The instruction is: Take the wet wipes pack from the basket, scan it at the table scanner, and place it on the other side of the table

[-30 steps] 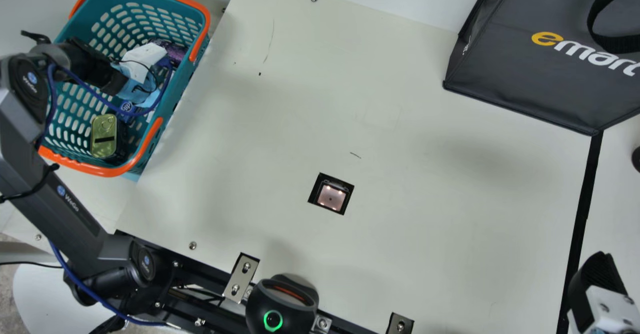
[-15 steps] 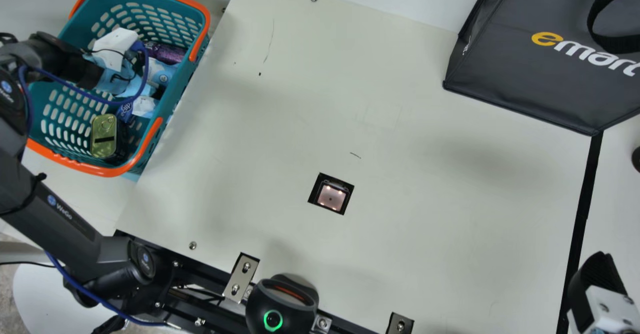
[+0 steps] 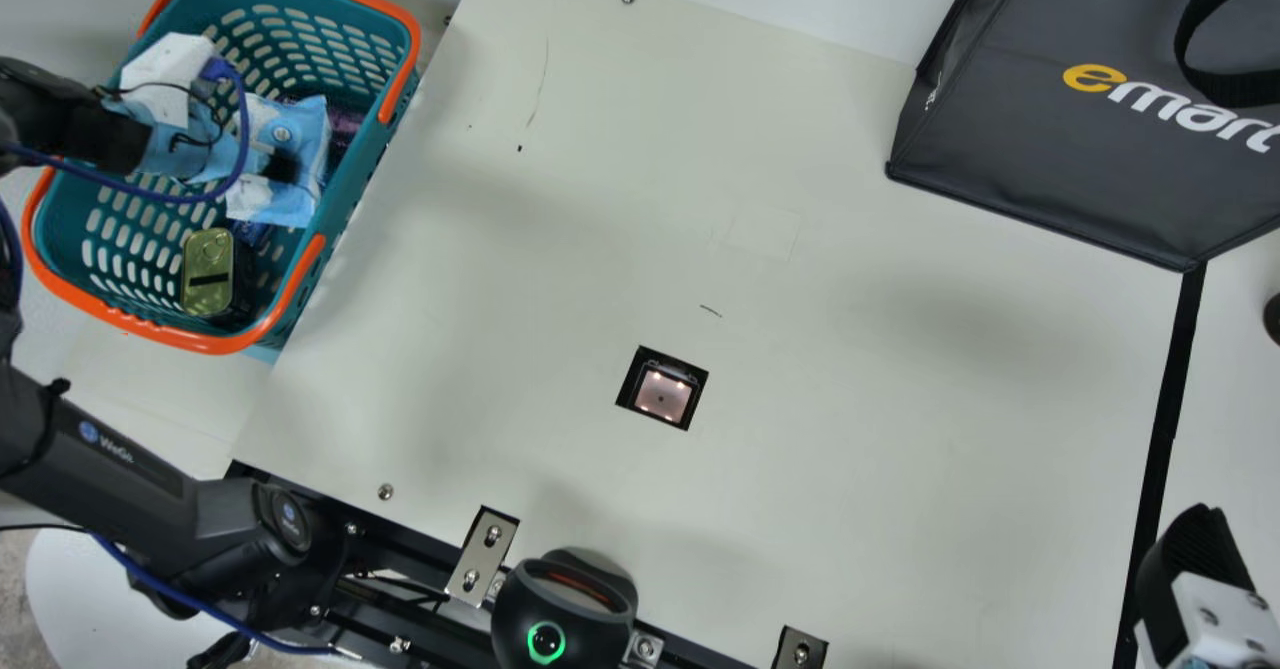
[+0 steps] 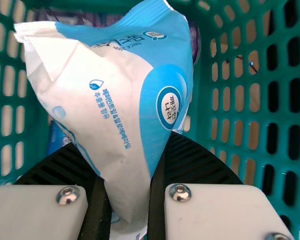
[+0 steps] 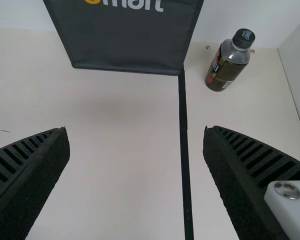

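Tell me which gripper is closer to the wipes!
Left. The left gripper is in the basket, pinching the wipes. The right gripper is far from them, open and empty, at the other side of the table.

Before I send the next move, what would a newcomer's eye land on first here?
First, the teal basket with orange trim at the main view's upper left, where my left gripper has the blue-and-white wet wipes pack pinched between its fingers. Then the big dark bag at the upper right, and the small lit scanner window set into the cream table near the picture's middle.
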You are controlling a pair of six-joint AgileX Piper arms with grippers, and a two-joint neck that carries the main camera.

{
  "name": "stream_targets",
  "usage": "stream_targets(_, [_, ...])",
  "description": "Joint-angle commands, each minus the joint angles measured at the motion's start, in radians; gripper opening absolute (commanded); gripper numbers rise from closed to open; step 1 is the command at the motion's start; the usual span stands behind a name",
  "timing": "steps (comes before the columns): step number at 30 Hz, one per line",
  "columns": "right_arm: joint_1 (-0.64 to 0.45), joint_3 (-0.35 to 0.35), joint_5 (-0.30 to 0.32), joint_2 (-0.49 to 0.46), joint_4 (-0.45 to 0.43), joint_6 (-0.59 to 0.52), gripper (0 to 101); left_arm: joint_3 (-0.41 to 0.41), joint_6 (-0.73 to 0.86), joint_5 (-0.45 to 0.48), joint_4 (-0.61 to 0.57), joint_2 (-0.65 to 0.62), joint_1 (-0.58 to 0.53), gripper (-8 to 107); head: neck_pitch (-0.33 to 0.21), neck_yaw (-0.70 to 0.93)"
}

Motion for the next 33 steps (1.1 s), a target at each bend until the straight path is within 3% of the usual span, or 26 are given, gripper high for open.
stream_targets(1, [0.0, 0.0, 0.0, 0.0, 0.0, 0.0, 95, 0.005, -0.028, 0.001, 0.007, -0.043, 0.004, -8, -0.029, 0.002])
stream_targets(17, [0.0, 0.0, 0.0, 0.0, 0.0, 0.0, 95, -0.007, -0.302, 0.064, 0.093, -0.321, 0.001, -8, -0.029, 0.002])
stream_targets(33, [0.0, 0.0, -0.001, 0.0, 0.0, 0.0, 95, -0.067, -0.575, 0.161, 0.19, -0.512, -0.126, -8, -0.029, 0.002])
